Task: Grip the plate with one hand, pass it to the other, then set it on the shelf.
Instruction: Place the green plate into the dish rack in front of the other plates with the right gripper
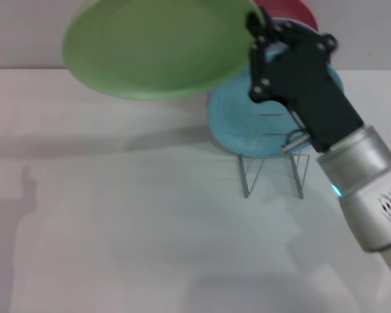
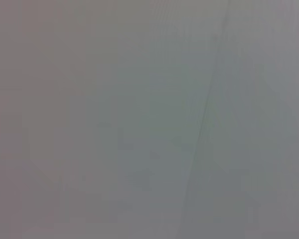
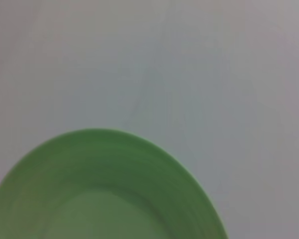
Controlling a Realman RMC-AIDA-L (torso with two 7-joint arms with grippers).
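Your right gripper [image 1: 255, 29], the black one on the bulky white-and-silver arm, reaches in from the five o'clock corner of the head view and is clamped on the edge of the light-green plate [image 1: 158, 47], pinching its rim at the plate's three o'clock side. The plate hangs in the air, tilted, at twelve o'clock in the head view, well above the white table [image 1: 117, 228]. The right wrist view shows the same plate [image 3: 104, 194] filling its lower part, with bare table beyond. Your left gripper is out of sight: the head view does not show it, and the left wrist view shows only a plain grey surface. Judging from this, the hand-over looks finished and you are on the last step, carrying the plate to the wire rack [image 1: 274, 160]. The rack stands just below the gripper, at about three o'clock from centre, with a turquoise plate [image 1: 247, 117] already propped in it and a red plate [image 1: 290, 13] behind. The next move calls for turning the green plate on edge and lowering it into a free slot without knocking the turquoise one. No brand, label or writing can be read anywhere.
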